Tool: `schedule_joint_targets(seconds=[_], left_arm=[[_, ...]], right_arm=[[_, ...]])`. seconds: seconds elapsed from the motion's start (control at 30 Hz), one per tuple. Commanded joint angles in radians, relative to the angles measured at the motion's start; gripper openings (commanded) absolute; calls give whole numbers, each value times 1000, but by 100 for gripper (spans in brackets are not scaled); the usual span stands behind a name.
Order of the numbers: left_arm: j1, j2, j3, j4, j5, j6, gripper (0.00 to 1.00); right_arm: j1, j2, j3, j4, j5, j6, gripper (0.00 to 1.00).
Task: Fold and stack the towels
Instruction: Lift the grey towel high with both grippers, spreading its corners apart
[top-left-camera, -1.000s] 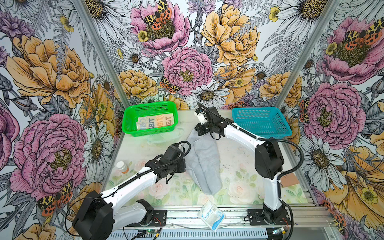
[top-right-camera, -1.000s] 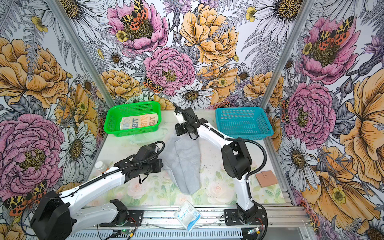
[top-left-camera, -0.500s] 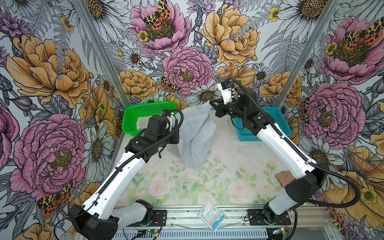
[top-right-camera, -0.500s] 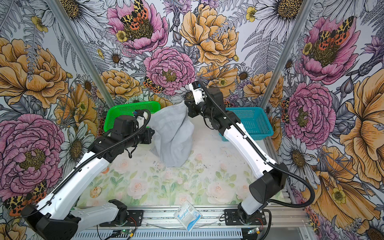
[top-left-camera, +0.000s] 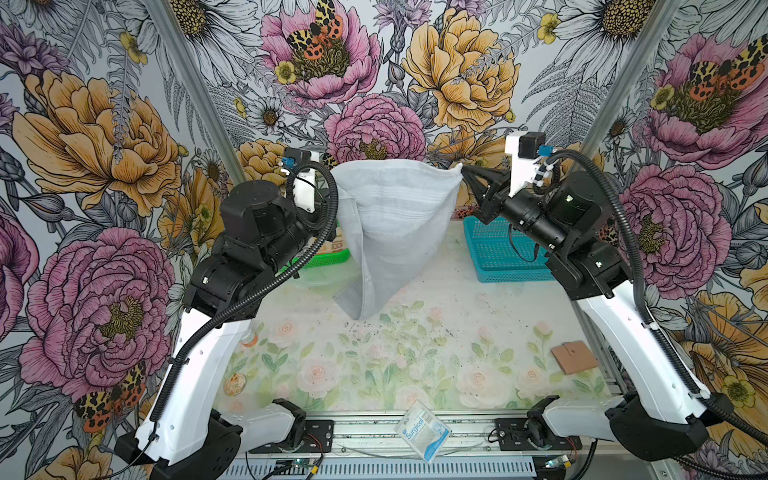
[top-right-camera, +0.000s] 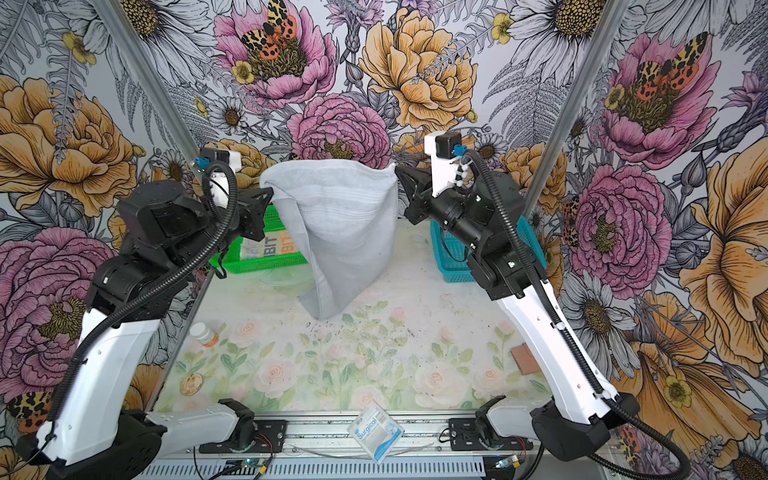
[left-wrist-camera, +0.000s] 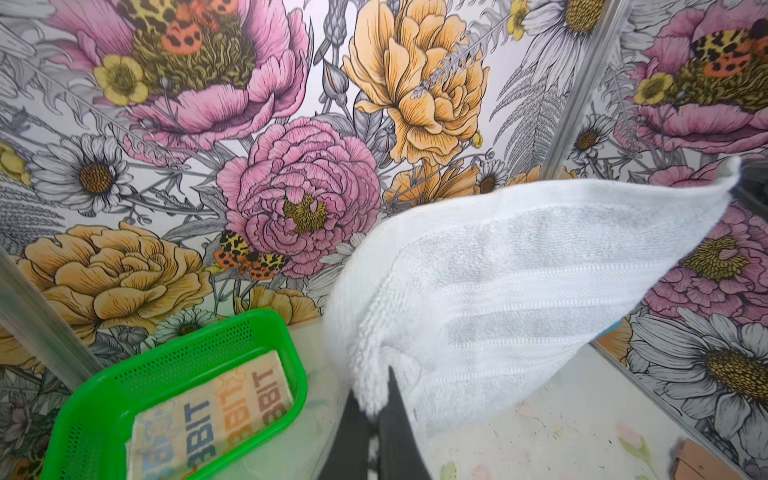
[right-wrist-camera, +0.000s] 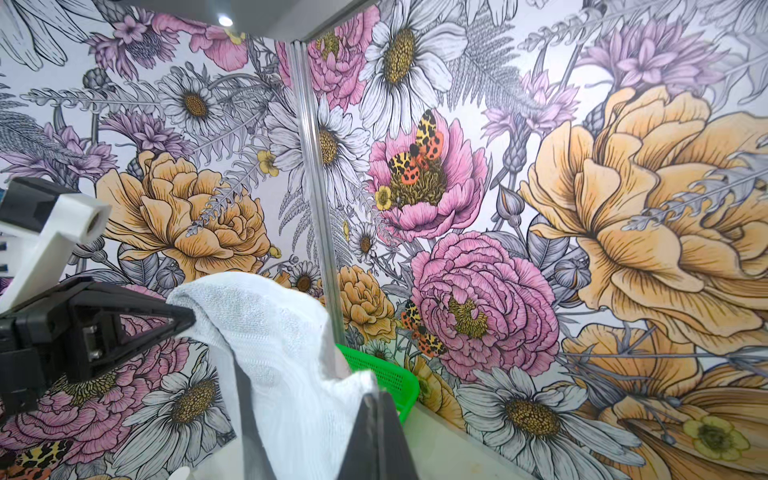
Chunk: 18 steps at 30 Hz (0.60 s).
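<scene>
Pinching one upper corner of the plain light grey terry towel (top-left-camera: 395, 232) between the tightly closed black jaws of the left gripper (left-wrist-camera: 376, 411). Pinching the opposite upper corner the same way in the right gripper (top-left-camera: 463, 168), with those jaws pressed together on the cloth too. Holding the towel stretched between both grippers, high above the floral-printed table (top-left-camera: 415, 353), and letting it hang in a loose taper, its lower tip either just above or touching the surface; cannot tell which. Showing, behind the left arm, a bright green perforated plastic basket (left-wrist-camera: 187, 332) holding a folded pale towel with blue and orange "RABBIT" lettering (left-wrist-camera: 216, 419), lying flat on the basket floor. Showing, behind the right arm, a teal perforated plastic basket (top-left-camera: 507, 266), partly hidden by that arm. Showing, at the table's front edge, a white-blue "Surgical" packet (top-left-camera: 422, 430).
</scene>
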Motion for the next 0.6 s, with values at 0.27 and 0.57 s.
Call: schedule_joint_targets(seconds=[0.27,0.57], left_arm=[[-188,-48,108,220,-108,350,0],[-293,-25,219,286,-156,423,0]], right_arm=[[-1,-97,111,49,63,-103,0],[1,-138,179,55,81,-118,0]])
